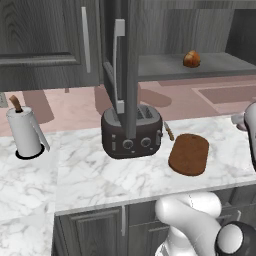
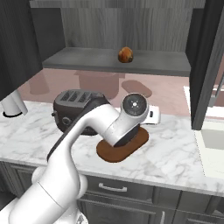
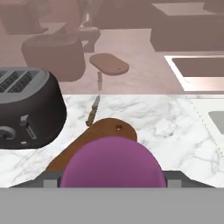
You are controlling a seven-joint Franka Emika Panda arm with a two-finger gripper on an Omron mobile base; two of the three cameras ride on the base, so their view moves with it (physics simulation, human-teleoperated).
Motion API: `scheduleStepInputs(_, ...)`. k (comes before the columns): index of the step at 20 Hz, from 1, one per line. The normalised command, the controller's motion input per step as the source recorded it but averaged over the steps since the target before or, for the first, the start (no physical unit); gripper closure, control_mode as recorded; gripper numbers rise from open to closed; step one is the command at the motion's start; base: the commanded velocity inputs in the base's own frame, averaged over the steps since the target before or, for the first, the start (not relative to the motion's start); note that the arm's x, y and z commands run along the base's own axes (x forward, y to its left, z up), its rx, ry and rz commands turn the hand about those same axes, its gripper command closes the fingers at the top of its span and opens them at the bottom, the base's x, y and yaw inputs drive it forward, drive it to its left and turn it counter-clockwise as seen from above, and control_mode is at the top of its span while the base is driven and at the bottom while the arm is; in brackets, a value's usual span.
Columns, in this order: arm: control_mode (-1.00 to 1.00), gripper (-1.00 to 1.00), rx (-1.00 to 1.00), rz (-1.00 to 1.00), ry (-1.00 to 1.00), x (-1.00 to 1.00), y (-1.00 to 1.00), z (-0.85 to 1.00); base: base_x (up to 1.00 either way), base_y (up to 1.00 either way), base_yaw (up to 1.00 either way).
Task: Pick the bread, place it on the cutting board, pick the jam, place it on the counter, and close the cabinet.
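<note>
The jam (image 3: 113,162) fills the bottom of the hand view, clamped between the gripper (image 3: 113,181), whose fingers are mostly hidden behind it; its purple lid can be seen. It hangs over the near end of the cutting board (image 1: 189,154), just right of the toaster (image 1: 132,132). The bread (image 1: 191,59) sits on the open cabinet (image 1: 190,65) shelf above the board.
</note>
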Motion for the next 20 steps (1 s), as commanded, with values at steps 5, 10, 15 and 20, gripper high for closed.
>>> scheduleStepInputs(5, -1.00, 1.00, 0.00, 0.00, 0.02, 0.00, -0.47, -0.23, 0.00, 0.00, 0.00)
scheduleStepInputs(10, -1.00, 1.00, 0.00, 0.00, 0.02, 0.00, -0.43, -0.30, 0.00, 0.00, 0.00)
scheduleStepInputs(15, -1.00, 1.00, 0.00, 0.00, 0.01, 0.00, -0.39, -0.33, 0.00, 0.00, 0.00)
scheduleStepInputs(20, -1.00, 1.00, 0.00, 0.00, 0.01, 0.00, -0.35, -0.35, 0.00, 0.00, 0.00)
